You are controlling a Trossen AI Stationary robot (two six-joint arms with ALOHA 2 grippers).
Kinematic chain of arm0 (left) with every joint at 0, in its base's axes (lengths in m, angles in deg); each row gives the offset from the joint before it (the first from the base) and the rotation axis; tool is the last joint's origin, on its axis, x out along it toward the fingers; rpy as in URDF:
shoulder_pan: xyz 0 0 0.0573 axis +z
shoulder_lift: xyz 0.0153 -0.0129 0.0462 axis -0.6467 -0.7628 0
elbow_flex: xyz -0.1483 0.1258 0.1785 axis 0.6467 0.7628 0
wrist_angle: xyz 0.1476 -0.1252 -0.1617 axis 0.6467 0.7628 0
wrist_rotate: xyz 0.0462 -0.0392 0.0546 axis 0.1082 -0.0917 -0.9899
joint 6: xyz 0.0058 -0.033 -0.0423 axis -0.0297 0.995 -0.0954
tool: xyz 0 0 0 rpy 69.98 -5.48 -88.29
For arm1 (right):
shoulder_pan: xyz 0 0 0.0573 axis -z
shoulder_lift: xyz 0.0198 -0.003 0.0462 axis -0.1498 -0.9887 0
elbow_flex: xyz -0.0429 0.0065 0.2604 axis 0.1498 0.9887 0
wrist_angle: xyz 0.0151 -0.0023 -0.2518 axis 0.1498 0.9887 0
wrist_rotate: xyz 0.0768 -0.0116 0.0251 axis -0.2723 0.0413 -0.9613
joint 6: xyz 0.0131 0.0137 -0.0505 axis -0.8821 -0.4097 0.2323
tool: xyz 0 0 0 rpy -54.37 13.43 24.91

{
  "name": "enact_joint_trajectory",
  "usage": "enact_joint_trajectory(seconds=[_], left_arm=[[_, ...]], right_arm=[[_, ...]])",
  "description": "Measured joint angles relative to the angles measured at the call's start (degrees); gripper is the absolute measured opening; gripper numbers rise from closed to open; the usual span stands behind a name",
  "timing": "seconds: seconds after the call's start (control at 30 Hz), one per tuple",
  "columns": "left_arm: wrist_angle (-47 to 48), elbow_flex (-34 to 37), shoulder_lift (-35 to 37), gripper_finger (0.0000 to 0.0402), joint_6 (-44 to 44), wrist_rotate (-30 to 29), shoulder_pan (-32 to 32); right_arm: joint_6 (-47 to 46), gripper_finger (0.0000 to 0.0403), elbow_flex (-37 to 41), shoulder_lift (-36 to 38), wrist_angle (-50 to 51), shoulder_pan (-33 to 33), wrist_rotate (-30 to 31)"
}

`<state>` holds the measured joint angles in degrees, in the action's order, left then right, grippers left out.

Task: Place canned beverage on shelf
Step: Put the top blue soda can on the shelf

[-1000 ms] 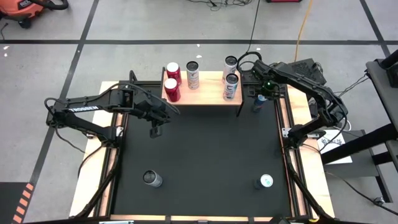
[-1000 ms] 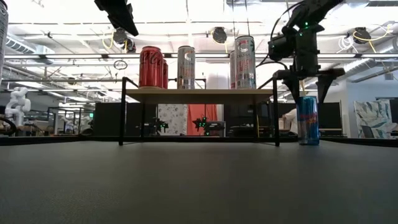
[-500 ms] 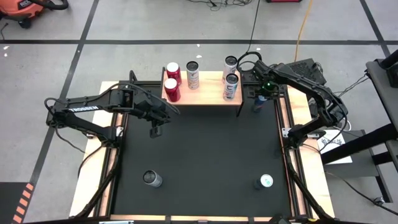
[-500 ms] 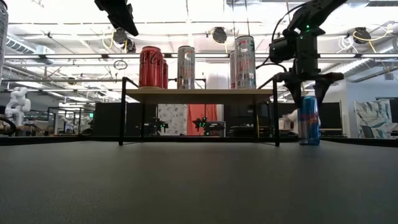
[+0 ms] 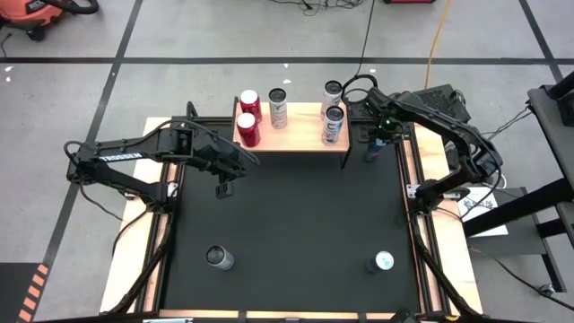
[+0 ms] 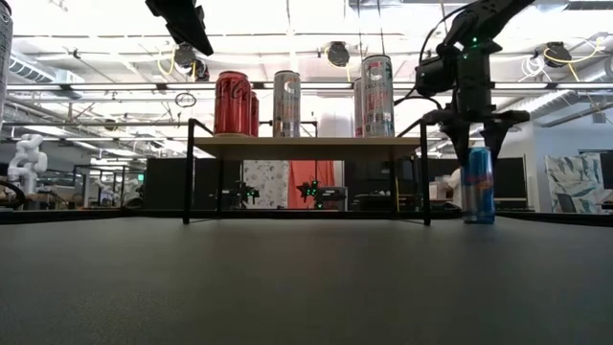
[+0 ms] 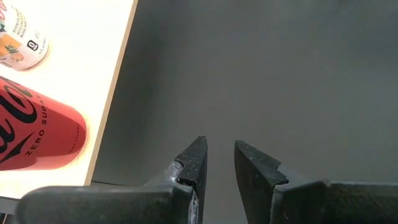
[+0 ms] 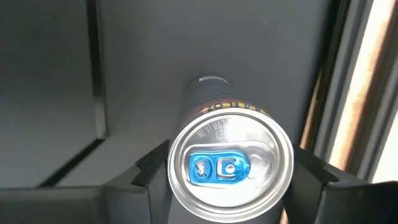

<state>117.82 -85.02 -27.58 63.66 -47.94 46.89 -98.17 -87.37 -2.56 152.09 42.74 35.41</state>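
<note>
A blue can (image 6: 478, 187) stands upright on its base on the black mat, just right of the shelf (image 6: 306, 146); it also shows in the high view (image 5: 371, 152). My right gripper (image 6: 477, 142) is closed on the can, pointing down over it. Its fingers stand on either side of the can's silver top (image 8: 230, 168), and they grip it. The wood-topped shelf (image 5: 305, 133) carries two red cans (image 5: 249, 117) and several pale cans (image 5: 333, 121). My left gripper (image 5: 222, 188) hangs high above the mat near the shelf's left end, open a narrow gap (image 7: 219, 158) and empty.
Two more cans stand on the mat near its front: a grey one (image 5: 220, 258) at the left and one with a pale top (image 5: 383, 262) at the right. The shelf's black leg (image 8: 96, 68) and the mat's wooden right edge (image 8: 367, 93) flank the blue can.
My right gripper has come down over the blue can, and its fingers have now closed on the can's top.
</note>
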Motion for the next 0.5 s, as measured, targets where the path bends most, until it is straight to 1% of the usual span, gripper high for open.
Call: enact_joint_trajectory(seconds=[0.27, 0.5], left_arm=[[0.0, 0.0, 0.0, 0.0081, 0.0, 0.0, 0.0], [0.0, 0.0, 0.0, 0.0081, 1.7, 0.0, 0.0]], right_arm=[[2.2, 0.0197, -0.6, 4.1, 3.0, 0.0, -0.2], [3.2, 0.0197, -6.4, 9.5, 7.4, -0.1, -0.2]])
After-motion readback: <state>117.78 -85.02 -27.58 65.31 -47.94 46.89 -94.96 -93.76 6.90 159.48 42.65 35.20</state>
